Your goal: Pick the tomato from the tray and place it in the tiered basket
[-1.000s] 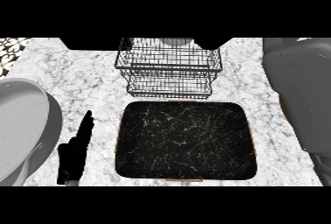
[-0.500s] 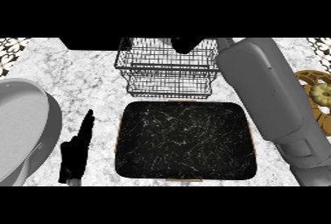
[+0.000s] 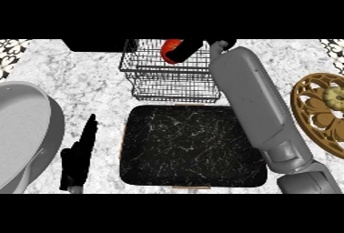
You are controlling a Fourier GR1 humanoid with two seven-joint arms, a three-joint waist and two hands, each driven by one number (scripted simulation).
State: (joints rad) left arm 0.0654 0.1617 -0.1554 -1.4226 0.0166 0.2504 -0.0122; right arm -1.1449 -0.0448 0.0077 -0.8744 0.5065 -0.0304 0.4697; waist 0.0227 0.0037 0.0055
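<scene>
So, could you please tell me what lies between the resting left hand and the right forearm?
In the head view, the black tray lies between the left hand and the right forearm.

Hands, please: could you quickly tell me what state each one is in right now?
Left hand: open, fingers straight, resting left of the tray.
Right hand: shut on the tomato, over the tiered basket.

Black wire basket (image 3: 171, 77), dark marbled tray (image 3: 191, 148), white veined marble counter (image 3: 94, 86)
</scene>
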